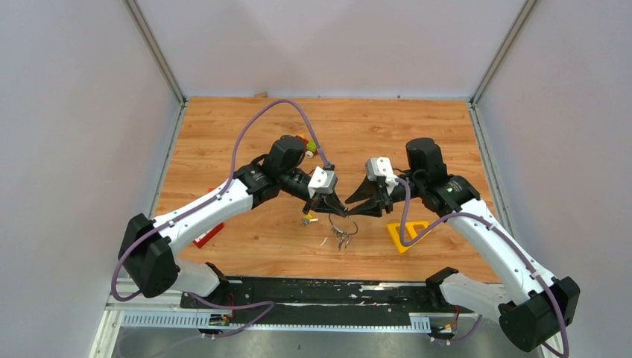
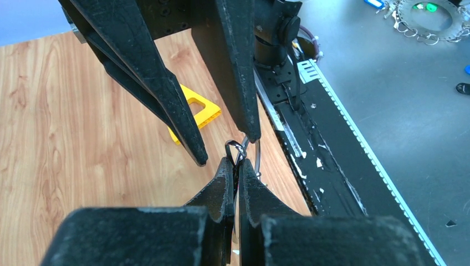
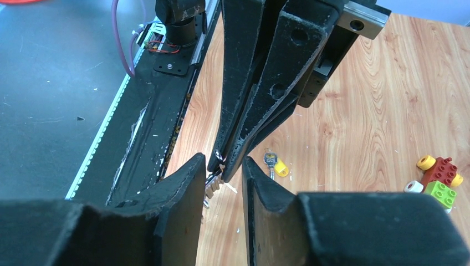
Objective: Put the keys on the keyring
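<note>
keyring (image 2: 237, 149) pinched in left jaws, right jaws open around it

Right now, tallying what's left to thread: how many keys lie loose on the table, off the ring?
1: the yellow-tagged key on the wood past the left gripper. Other keys bunch below the keyring; the arms may hide more.

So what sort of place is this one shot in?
Probably a lab robot cell: pale panel walls close in a wood-grain tabletop, a left arm and right arm are bolted at its near edge, and props like a toy car and yellow triangle lie about.
</note>
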`<state>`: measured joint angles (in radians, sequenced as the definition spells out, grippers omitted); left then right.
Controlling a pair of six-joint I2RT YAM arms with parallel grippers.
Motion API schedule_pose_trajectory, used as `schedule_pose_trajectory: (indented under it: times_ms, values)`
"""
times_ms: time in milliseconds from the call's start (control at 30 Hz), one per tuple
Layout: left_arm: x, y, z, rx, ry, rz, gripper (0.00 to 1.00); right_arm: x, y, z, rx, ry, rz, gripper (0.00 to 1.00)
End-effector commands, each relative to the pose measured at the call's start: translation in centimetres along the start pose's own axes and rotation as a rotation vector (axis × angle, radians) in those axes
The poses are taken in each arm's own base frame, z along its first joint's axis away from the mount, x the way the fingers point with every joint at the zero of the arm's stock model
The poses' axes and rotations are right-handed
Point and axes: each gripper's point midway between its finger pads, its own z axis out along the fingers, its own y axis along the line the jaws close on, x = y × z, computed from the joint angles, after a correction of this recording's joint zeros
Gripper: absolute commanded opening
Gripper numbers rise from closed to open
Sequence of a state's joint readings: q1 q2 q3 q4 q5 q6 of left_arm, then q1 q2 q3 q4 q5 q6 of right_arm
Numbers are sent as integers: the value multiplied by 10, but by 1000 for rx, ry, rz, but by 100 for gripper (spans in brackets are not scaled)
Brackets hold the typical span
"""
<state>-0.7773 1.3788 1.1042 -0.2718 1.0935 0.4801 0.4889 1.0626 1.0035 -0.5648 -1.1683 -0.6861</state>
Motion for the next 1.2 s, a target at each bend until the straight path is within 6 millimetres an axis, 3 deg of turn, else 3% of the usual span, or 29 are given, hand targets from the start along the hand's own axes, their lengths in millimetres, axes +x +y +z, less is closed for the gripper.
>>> schedule_pose_trajectory:
  times_ms: [0,633,900,1000,1167]
  values:
    - [-19,-11,-4,30,-48,83,0,-9,4,0,-23,-23,-65,28]
    - [-20,-10,-3,31,-50,73,0,-8,13,7,-76,-36,-47,21]
    - [-19,-9,-3,25,-49,79,0,-10,13,8,-74,-34,-50,2]
    - [-18,-6,-5,5,-40,95,0,-12,8,6,-38,-30,-47,0]
    - [-14,5,-12,-73,-3,142,29,-22,-6,2,65,-26,2,0]
